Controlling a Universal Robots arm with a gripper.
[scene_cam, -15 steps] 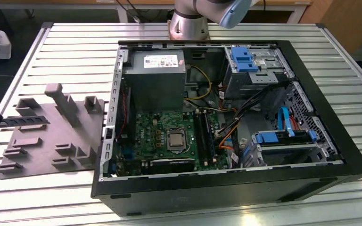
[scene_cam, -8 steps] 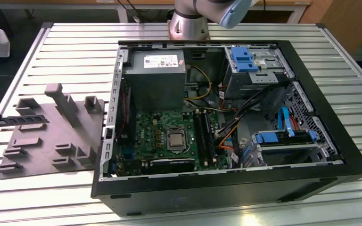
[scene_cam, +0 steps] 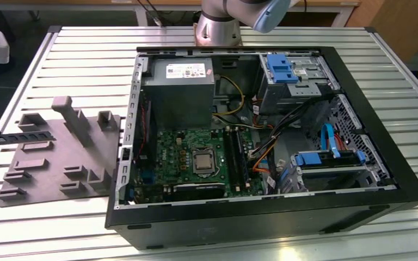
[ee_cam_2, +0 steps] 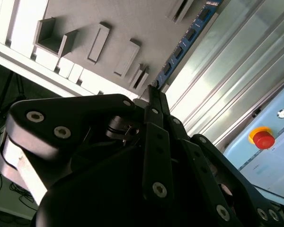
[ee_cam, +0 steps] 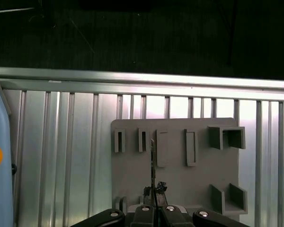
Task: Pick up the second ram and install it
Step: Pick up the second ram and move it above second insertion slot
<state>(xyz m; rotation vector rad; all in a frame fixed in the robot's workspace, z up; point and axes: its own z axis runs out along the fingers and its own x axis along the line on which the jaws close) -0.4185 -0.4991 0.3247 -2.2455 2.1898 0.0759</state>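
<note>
The second ram [ee_cam_2: 189, 35] is a slim bluish stick with dark chips, and my gripper [ee_cam_2: 151, 92] is shut on one end of it. In the first wrist view the ram [ee_cam: 153, 163] shows edge-on, sticking out from the gripper [ee_cam: 154, 208] over the grey holder tray [ee_cam: 175, 184]. In the exterior view the ram [scene_cam: 22, 137] hangs level above the tray [scene_cam: 49, 163] at the exterior view's left, apart from the open computer case [scene_cam: 267, 217]. The black memory slots [scene_cam: 234, 157] lie beside the processor [scene_cam: 203, 161] on the green motherboard.
The case holds a grey power supply [scene_cam: 178, 92], blue drive brackets [scene_cam: 282, 68] and loose cables [scene_cam: 267, 147]. The arm's base [scene_cam: 217, 27] stands behind the case. A pale box with a red button [ee_cam_2: 263, 139] sits next to the tray on the slatted metal table [scene_cam: 71, 60].
</note>
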